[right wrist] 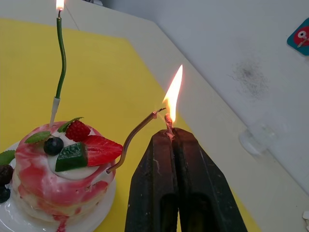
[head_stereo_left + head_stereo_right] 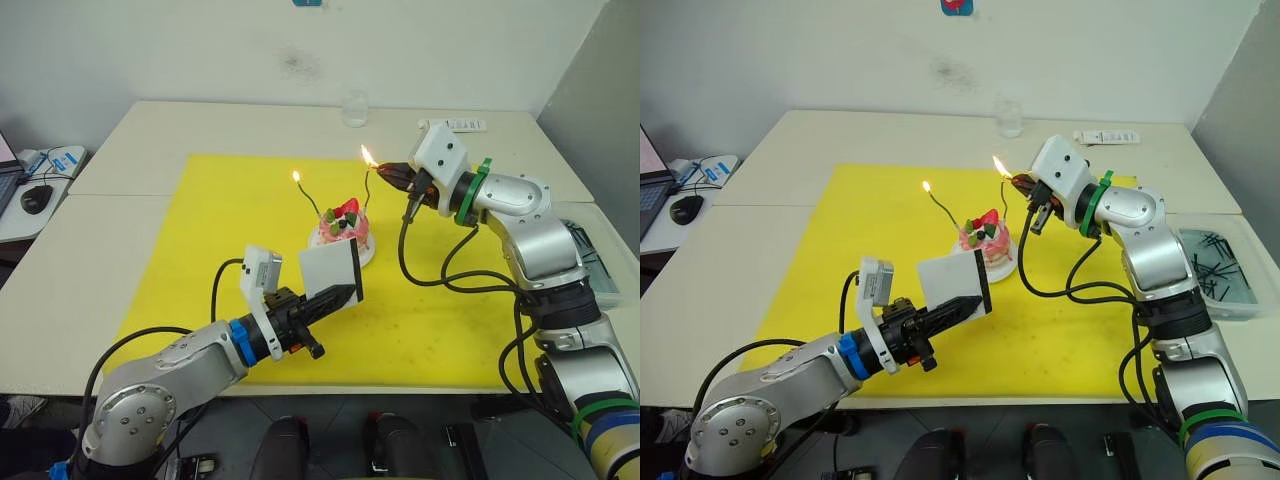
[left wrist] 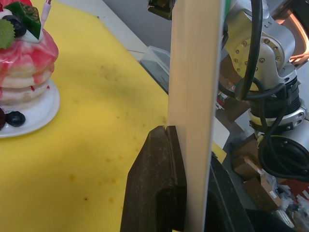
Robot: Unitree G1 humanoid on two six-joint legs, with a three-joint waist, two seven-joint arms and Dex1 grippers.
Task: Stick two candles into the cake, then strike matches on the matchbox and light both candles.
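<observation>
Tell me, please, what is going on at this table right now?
The robot is lighting the candles on the cake. The left candle is already burning. The right gripper, shut on a burning match, holds its flame at the tip of the bent right candle. The left gripper holds the matchbox upright.

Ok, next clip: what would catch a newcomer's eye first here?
The flame: the right gripper is shut on a burning match, held right at the tip of the bent candle leaning out of the pink cake in the middle of the yellow mat. The other candle stands on the cake's left side, already lit. Nearer the robot, the left gripper holds the white matchbox upright above the mat.
</observation>
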